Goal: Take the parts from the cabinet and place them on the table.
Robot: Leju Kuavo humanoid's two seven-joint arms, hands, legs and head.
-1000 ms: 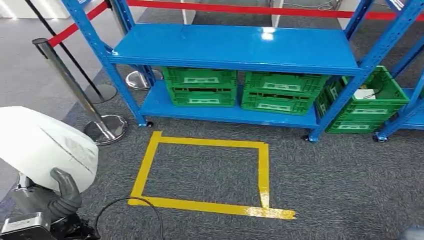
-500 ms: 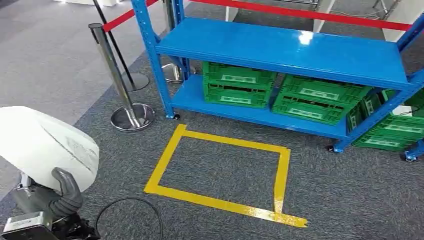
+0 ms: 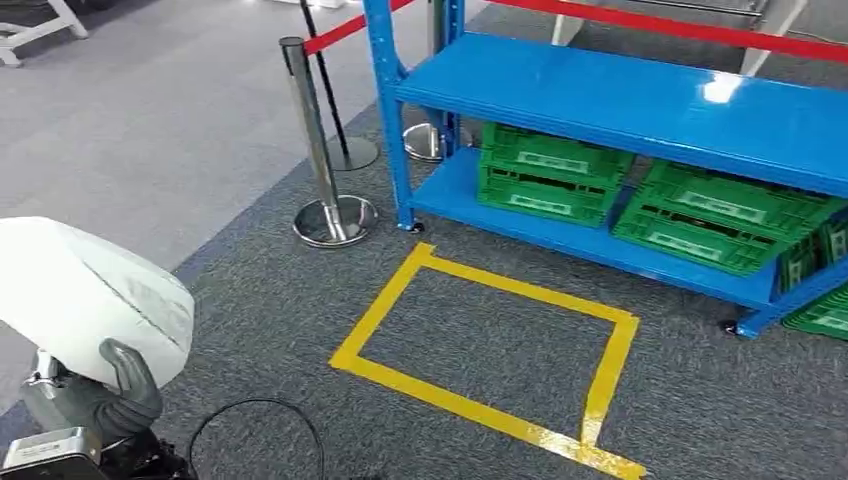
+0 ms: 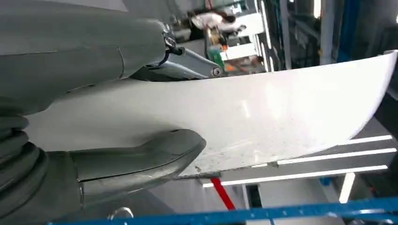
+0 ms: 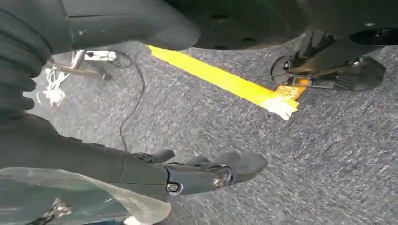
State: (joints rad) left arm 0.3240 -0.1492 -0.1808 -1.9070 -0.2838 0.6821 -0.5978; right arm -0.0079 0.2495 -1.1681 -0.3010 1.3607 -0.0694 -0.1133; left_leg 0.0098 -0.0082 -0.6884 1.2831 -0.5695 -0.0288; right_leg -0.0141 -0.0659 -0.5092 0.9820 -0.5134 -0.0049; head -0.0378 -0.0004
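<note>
While my left hand (image 3: 105, 395) grips the white part (image 3: 85, 295) low at my left side, my right hand (image 5: 206, 171) hangs empty over the carpet (image 3: 480, 330), fingers loosely apart.

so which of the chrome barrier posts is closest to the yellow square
The chrome post whose round base sits just left of the blue shelf leg; the other bases lie farther back.

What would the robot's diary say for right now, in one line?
left hand: holds white curved part | right hand: empty, fingers apart | ahead: blue shelf rack, green crates, yellow tape square
</note>
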